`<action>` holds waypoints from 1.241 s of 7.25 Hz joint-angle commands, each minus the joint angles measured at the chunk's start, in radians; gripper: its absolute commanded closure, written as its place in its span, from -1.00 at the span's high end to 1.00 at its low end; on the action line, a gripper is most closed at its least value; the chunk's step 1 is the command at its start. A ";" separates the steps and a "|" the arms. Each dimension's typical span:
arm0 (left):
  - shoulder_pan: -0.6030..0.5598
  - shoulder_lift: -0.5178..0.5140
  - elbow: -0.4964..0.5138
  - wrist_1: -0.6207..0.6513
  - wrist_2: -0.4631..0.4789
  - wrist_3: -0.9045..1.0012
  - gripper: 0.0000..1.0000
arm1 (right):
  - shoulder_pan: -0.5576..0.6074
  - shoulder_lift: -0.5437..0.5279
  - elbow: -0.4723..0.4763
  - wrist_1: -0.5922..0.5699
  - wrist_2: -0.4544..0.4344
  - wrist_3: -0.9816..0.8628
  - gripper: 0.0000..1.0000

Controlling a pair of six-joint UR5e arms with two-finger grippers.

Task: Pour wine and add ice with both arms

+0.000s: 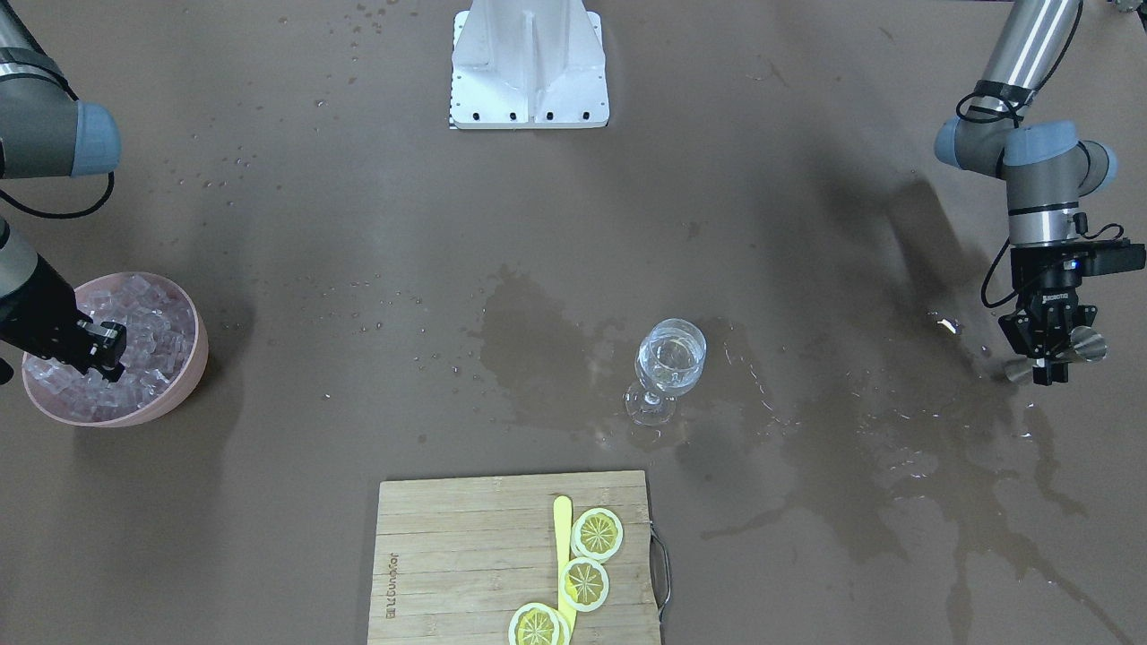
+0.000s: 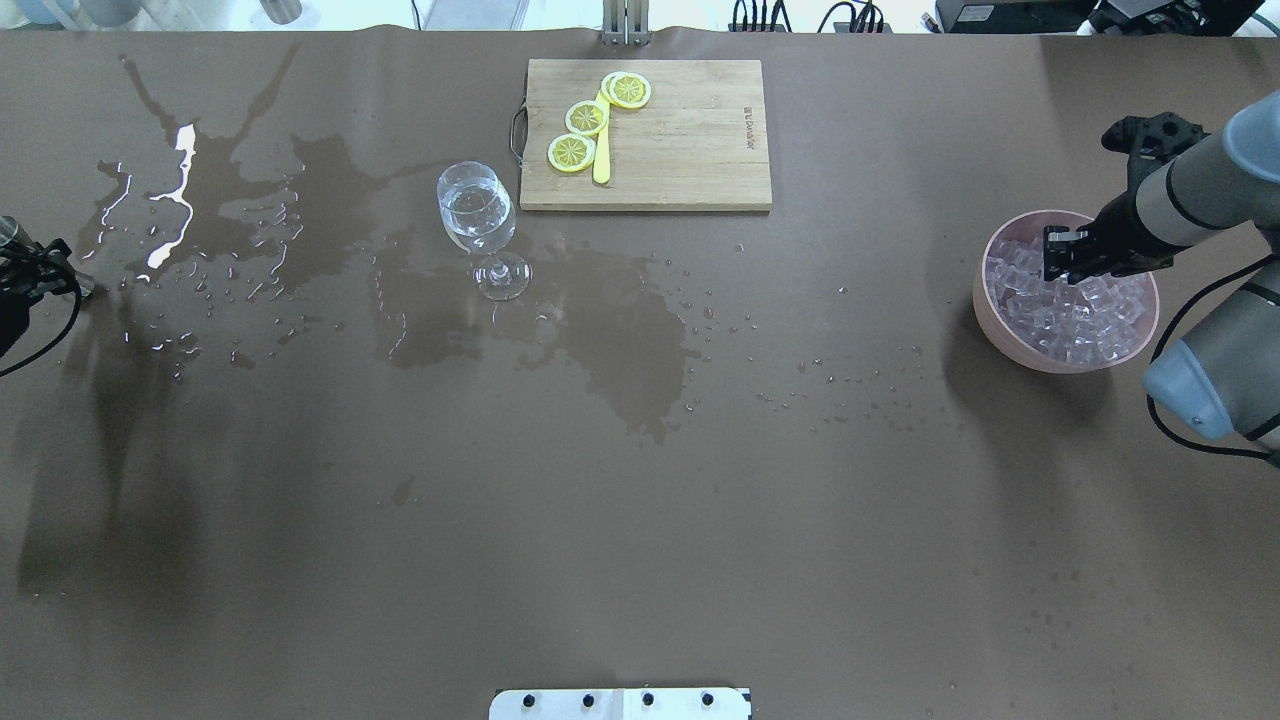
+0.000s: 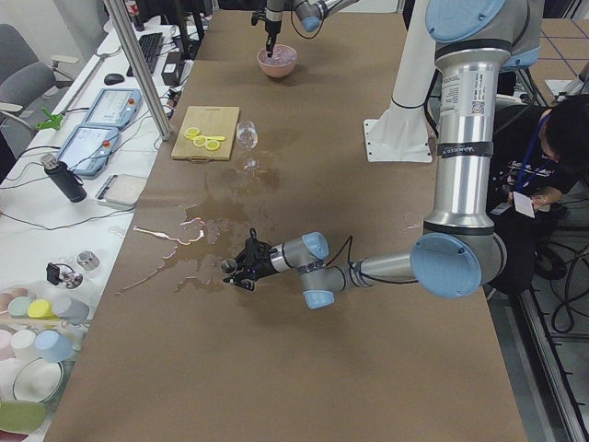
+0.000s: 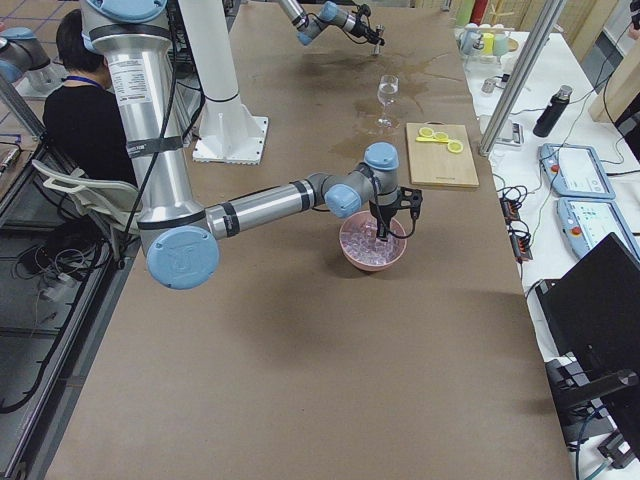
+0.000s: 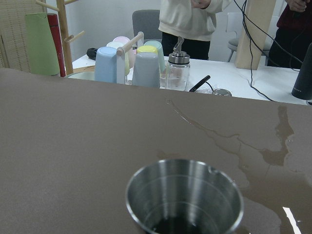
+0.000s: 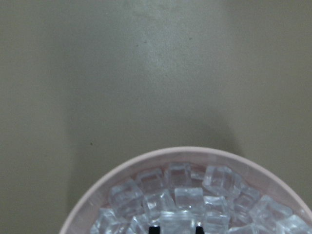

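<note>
A wine glass (image 1: 668, 363) stands mid-table with clear wine (image 1: 670, 356) in its bowl; it also shows in the overhead view (image 2: 477, 215). A pink bowl (image 1: 184, 381) of ice cubes (image 1: 152, 313) sits at the table's right end, seen too in the overhead view (image 2: 1010, 350). My right gripper (image 1: 107, 345) is down inside the bowl, and in the right wrist view its fingertips (image 6: 155, 229) flank one ice cube (image 6: 176, 220). My left gripper (image 1: 1053, 349) is shut on a steel jigger (image 1: 1086, 344) above the wet table at the left end; the jigger's cup (image 5: 184, 200) shows at the bottom centre of the left wrist view.
A wooden cutting board (image 1: 466, 555) with lemon slices (image 1: 598, 534) and a yellow knife (image 1: 563, 528) lies at the far edge by the glass. Wet spill patches (image 1: 896, 448) spread between the glass and the left gripper. The white base block (image 1: 529, 63) stands at the robot's side.
</note>
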 commanded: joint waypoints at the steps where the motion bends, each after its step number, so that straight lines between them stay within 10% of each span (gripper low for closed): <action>1: 0.000 -0.007 -0.017 0.000 0.001 0.009 -0.41 | 0.056 0.098 0.033 -0.148 0.050 -0.002 -1.00; 9: -0.067 -0.005 -0.198 0.026 0.000 0.325 -0.57 | 0.146 0.238 0.068 -0.244 0.121 -0.117 -1.00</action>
